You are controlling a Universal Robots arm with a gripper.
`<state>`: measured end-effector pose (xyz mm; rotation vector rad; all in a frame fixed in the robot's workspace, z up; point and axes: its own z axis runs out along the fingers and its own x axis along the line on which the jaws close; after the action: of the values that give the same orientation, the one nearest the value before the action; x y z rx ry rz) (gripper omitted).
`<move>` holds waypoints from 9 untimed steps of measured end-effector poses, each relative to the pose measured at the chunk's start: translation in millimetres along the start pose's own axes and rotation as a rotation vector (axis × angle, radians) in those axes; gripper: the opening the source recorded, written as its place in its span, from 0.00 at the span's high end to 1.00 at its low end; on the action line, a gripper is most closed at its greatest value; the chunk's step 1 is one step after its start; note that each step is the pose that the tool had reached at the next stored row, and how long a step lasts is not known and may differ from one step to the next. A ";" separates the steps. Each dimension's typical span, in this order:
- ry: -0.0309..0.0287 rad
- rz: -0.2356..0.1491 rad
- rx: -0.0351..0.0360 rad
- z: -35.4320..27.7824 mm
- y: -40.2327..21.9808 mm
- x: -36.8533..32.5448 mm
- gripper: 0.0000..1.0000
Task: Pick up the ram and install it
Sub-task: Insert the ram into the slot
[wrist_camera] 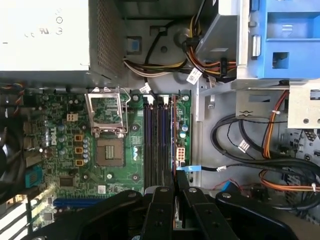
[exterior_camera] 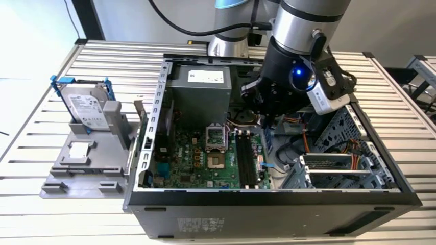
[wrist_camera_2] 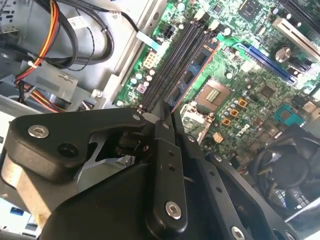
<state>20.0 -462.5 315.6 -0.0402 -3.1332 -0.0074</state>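
Thin ram (wrist_camera_2: pixel 192 70) edge-on in hand (wrist_camera_2: pixel 170 111)

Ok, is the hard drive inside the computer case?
No, the hard drive stands in the grey holder outside the case, on the exterior view's left.

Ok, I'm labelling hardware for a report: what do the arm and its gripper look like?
The arm is a thick silver tube with a black band and black wrist, where a blue light glows beside a silver-grey camera. A black cable runs behind it. The gripper is matte black, with flat bolted linkage bars and narrow straight fingers.
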 end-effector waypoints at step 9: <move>0.0000 0.000 0.0000 16.4 -0.1 -0.1 1.00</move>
<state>20.0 -462.5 299.1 -0.0405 -3.1331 -0.0074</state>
